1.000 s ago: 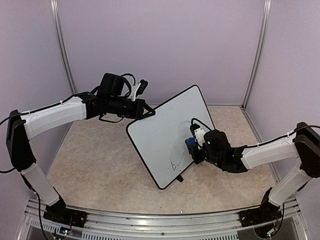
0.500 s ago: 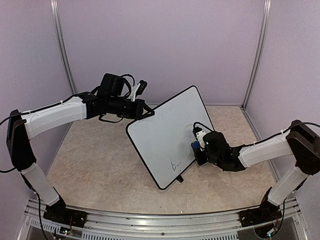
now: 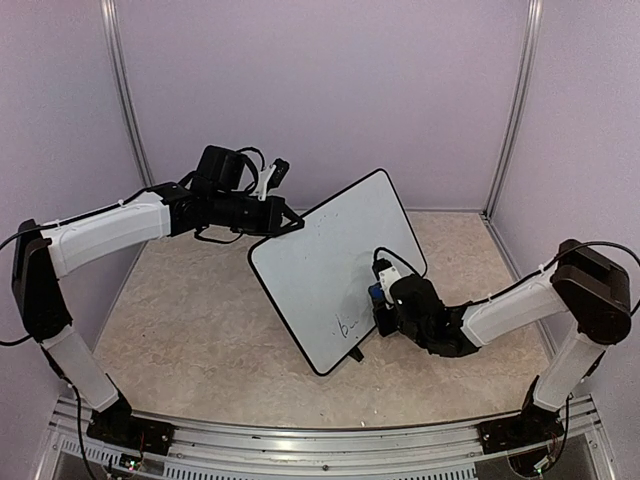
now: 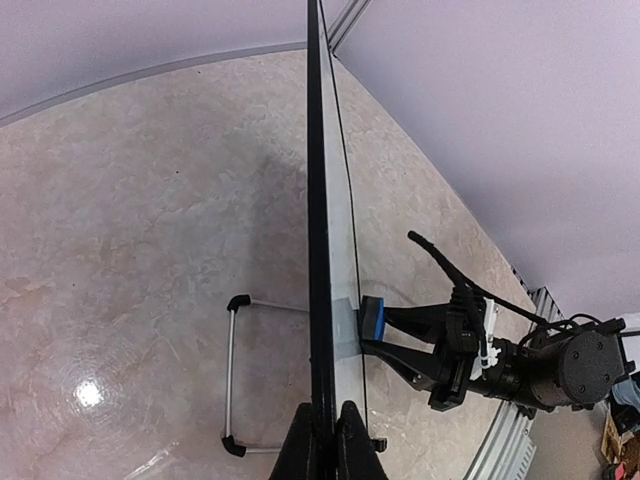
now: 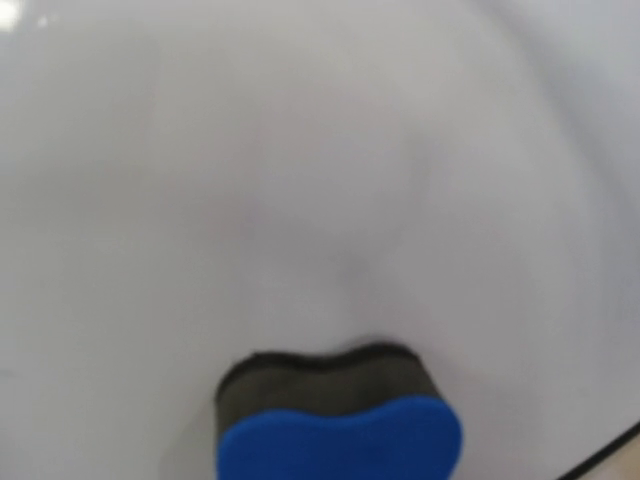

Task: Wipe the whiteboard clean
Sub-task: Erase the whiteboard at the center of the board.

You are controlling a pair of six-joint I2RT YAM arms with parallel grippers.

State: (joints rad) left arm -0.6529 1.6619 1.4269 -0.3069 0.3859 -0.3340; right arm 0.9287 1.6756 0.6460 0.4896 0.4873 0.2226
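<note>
Whiteboard (image 3: 335, 265): standing tilted on the table (image 3: 200, 330), left gripper (image 3: 290, 226) clamping its upper edge.
Eraser (image 3: 376, 293): right gripper (image 3: 380, 308) clutching it against the board, having slid lower and leftward, now nearing the remaining scribble (image 3: 347, 327).

We see a beige, marbled stone-look worktop (image 3: 190, 340), glossy enough to throw back a spot of lamp glare in the left wrist view. On it stands a large white rectangular whiteboard with a thin black rim (image 3: 320, 270), steeply tilted, its lowest corner down at the surface. Behind the whiteboard a thin grey wire bracket with black end caps (image 4: 230, 370) appears to rest on the worktop.
</note>
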